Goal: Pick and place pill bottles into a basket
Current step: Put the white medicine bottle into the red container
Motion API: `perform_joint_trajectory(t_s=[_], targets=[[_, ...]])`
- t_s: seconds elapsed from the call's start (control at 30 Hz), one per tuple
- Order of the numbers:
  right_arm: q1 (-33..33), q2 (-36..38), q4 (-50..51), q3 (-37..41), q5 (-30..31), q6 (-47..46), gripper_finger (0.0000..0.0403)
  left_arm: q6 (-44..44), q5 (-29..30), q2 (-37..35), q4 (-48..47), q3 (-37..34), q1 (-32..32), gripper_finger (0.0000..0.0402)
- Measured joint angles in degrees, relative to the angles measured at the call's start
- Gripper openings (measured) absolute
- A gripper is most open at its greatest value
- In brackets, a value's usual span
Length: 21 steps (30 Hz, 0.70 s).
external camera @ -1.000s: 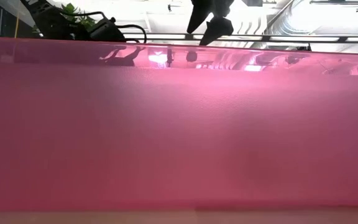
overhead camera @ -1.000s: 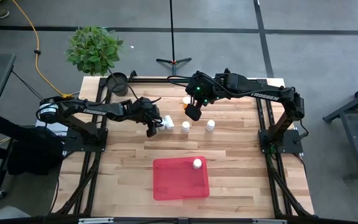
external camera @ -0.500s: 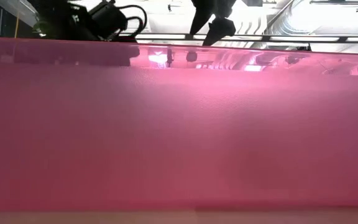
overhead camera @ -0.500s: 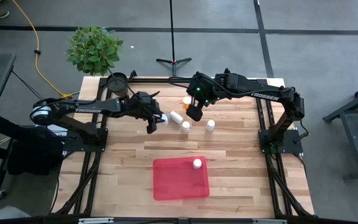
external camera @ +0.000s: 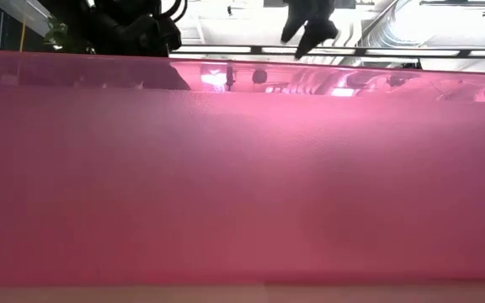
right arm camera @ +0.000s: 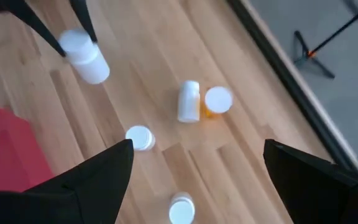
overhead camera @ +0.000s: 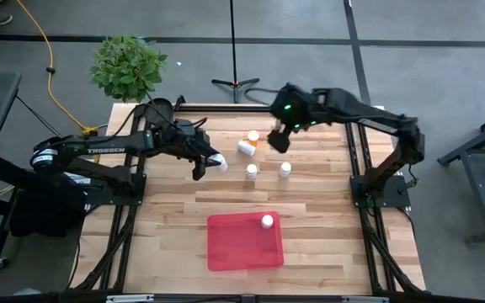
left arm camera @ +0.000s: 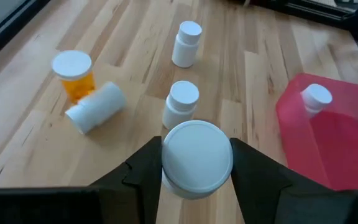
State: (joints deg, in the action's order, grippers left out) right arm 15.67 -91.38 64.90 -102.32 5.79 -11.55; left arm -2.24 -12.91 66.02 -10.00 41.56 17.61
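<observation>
My left gripper [overhead camera: 209, 165] hangs above the table's left middle, shut on a white pill bottle [left arm camera: 197, 155]. My right gripper [overhead camera: 280, 140] hovers open above the far middle, holding nothing. Below it an orange bottle [overhead camera: 253, 135] stands with a white bottle [overhead camera: 245, 147] lying on its side against it. Two white bottles [overhead camera: 251, 171] [overhead camera: 285, 169] stand upright on the wood. The red basket [overhead camera: 244, 241] lies near the front edge with one white bottle [overhead camera: 267, 221] standing in its far right corner. My left gripper pinches the white bottle between its two fingers [left arm camera: 143, 169], one on each side of the cap end [left arm camera: 166, 163]. The fingers come slanting down from the table's left. The bottle is lifted clear of the table and tilted, its cap turned back toward the wrist.
A small black pot [overhead camera: 159, 109] and a green plant [overhead camera: 127, 67] stand at the far left corner. In the low view the basket's red wall [external camera: 242, 185] fills nearly the whole picture, with both arms showing only above it.
My left gripper has risen, lifting its white bottle clear. A neighbouring white bottle has fallen over and rolled toward the far edge, against the orange one. My right gripper has gone toward the right and far edges, staying open.
</observation>
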Motion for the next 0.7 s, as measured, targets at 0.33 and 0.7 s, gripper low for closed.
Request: perform_joint_trajectory(t_s=[0.33, 0.7], targets=[[3.9, 13.2, 1.9, 0.0, 4.4, 1.6, 0.0350, -1.0, -2.0, 0.0, -0.5, 0.0, 0.0, 0.0193], [6.6, 22.4, 10.0, 0.1, 10.4, 1.4, 0.0349, -0.9, -4.5, 0.0, -1.4, 2.3, -3.6, 0.0194]])
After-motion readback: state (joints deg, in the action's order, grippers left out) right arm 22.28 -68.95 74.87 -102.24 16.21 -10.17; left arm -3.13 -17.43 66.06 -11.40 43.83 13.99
